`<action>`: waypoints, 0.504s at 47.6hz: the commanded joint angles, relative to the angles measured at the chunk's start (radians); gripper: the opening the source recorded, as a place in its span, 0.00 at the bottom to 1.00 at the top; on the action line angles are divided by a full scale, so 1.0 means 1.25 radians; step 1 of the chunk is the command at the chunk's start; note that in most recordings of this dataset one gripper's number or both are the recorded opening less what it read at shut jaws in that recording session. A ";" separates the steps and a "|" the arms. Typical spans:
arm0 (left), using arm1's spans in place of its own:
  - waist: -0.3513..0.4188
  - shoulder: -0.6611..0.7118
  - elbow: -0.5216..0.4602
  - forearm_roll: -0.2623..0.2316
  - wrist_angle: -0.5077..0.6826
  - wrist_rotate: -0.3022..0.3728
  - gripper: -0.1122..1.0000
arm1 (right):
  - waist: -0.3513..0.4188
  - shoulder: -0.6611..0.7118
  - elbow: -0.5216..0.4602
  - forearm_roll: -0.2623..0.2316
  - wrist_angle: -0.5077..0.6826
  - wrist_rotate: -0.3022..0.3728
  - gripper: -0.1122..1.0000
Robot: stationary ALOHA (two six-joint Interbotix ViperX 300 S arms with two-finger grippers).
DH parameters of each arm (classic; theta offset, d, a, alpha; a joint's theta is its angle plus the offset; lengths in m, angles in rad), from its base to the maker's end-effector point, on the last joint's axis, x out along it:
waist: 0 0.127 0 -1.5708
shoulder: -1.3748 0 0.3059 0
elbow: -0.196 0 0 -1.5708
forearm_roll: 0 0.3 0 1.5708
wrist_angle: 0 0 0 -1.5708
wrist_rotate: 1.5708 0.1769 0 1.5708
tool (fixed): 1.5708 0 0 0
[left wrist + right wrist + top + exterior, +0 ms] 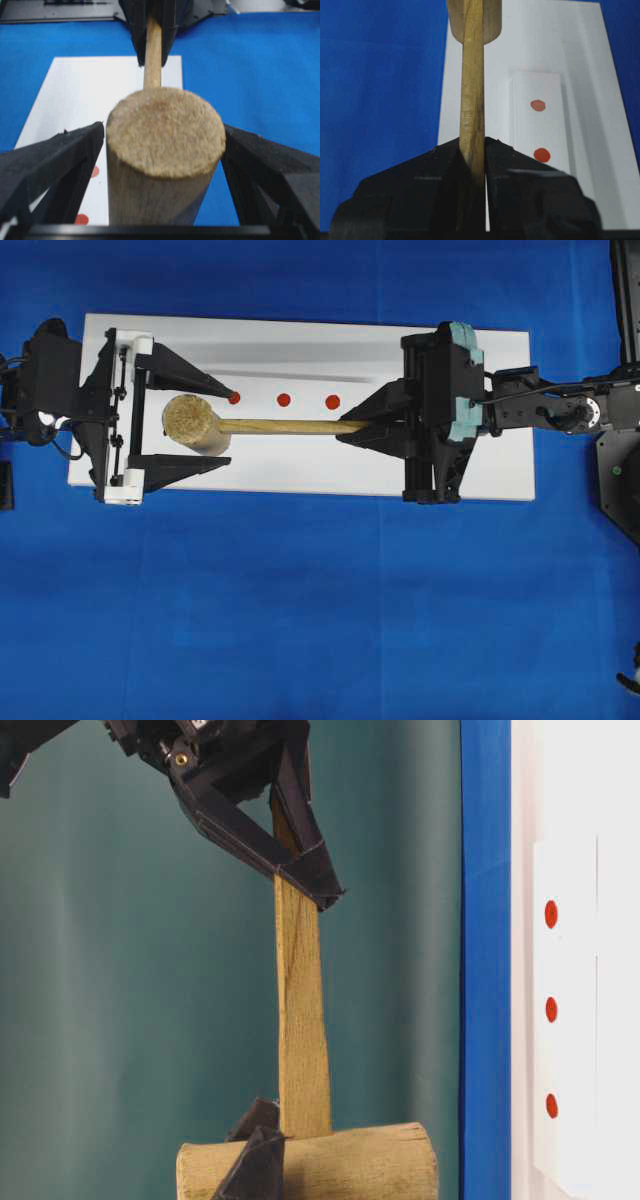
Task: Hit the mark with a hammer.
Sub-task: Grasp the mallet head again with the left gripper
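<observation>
Table cover: bright blue cloth [300, 620], smooth.
Board: flat white rectangular panel [300, 475].
Backdrop: plain teal-green wall [120, 1000].

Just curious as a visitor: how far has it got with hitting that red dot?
Done: the right gripper is shut on the hammer handle. In hand: the left gripper stands open around the head. Left: the hammer is beside the dots, so the middle red dot isn't hit.

The hammer [162, 150] head fills the left wrist view, blurred, with two of the red dots showing to its left. In the right wrist view the right gripper [472, 150] hides the handle's end, and the head is cropped.
</observation>
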 commanded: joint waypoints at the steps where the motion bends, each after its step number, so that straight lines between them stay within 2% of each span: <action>1: 0.005 -0.005 -0.018 0.000 -0.005 0.004 0.94 | 0.000 -0.007 -0.031 -0.002 -0.007 -0.001 0.13; 6: 0.006 -0.005 -0.018 -0.001 0.010 0.002 0.92 | 0.000 -0.007 -0.031 -0.001 -0.006 -0.001 0.13; 9: 0.006 -0.005 -0.020 -0.001 0.027 0.001 0.87 | 0.001 -0.007 -0.031 -0.001 -0.007 -0.001 0.13; 17: 0.006 -0.005 -0.021 0.000 0.059 0.000 0.50 | 0.001 -0.007 -0.032 -0.001 -0.010 -0.001 0.13; 24: 0.005 -0.004 -0.022 0.000 0.059 0.004 0.50 | 0.001 -0.007 -0.033 -0.001 -0.016 -0.001 0.13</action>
